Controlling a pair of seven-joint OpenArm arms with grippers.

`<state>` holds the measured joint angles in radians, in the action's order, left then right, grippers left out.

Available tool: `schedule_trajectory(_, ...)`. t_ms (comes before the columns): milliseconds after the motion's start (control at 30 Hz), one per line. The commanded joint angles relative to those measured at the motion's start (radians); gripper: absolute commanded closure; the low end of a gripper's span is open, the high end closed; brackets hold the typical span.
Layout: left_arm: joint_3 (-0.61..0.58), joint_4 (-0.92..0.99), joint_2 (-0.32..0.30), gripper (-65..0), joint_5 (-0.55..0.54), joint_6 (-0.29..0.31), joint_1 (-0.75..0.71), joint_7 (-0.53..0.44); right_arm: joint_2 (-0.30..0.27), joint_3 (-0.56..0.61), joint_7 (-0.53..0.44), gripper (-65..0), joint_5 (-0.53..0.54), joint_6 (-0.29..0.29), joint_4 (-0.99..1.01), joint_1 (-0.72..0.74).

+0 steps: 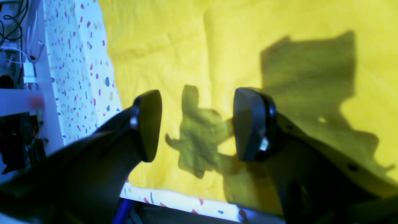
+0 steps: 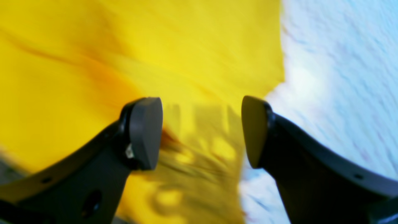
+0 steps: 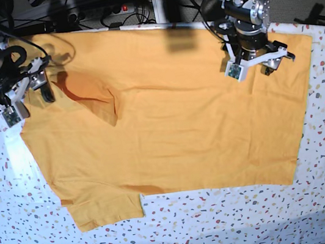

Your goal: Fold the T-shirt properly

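Observation:
The mustard-yellow T-shirt (image 3: 182,131) lies spread on the table, plain side up, with no script showing. One sleeve (image 3: 105,208) sticks out at the front left, and a folded-over flap (image 3: 93,96) lies near the far left. My left gripper (image 3: 257,65) is open and empty above the shirt's far right part. In the left wrist view it (image 1: 197,124) hovers over yellow cloth (image 1: 217,46). My right gripper (image 3: 25,97) is open and empty over the shirt's left edge. In the blurred right wrist view it (image 2: 202,130) straddles the cloth's border (image 2: 124,46).
The table is covered by a white speckled cloth (image 3: 228,223), also seen in the left wrist view (image 1: 77,62) and the right wrist view (image 2: 342,62). Cables and a power strip (image 3: 101,8) lie behind the far edge. The table's edge (image 1: 174,211) is close below the left gripper.

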<state>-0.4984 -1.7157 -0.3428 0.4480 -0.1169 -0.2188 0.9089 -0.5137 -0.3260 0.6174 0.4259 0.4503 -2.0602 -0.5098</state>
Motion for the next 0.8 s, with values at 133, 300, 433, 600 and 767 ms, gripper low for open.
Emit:
schedule_trajectory(133,0.002,0.006,-0.006,-35.6,-0.03,0.003,-0.014,0.063,0.041,-0.001,0.019,-38.0,0.061,0.094,-0.02,0.0)
schedule_trajectory(300,0.002,-0.031,-0.006,-35.6,-0.03,-0.068,-0.014,0.063,0.091,-0.001,0.059,-38.0,0.038,0.174,0.043,-0.001)
schedule_trajectory(433,0.002,-0.048,-0.006,-35.6,-0.03,-0.067,-0.014,0.063,0.095,-0.001,0.064,-38.0,0.038,0.219,0.119,-0.003)
schedule_trajectory(600,0.002,-0.048,-0.006,-35.6,-0.03,-0.067,-0.013,0.045,0.095,-0.001,0.039,-38.0,-0.016,0.216,0.274,0.0)
schedule_trajectory(767,0.002,-0.048,-0.006,-35.6,-0.03,-0.068,-0.013,-0.021,0.089,-0.001,-0.003,-38.0,-0.034,0.215,0.366,0.018)
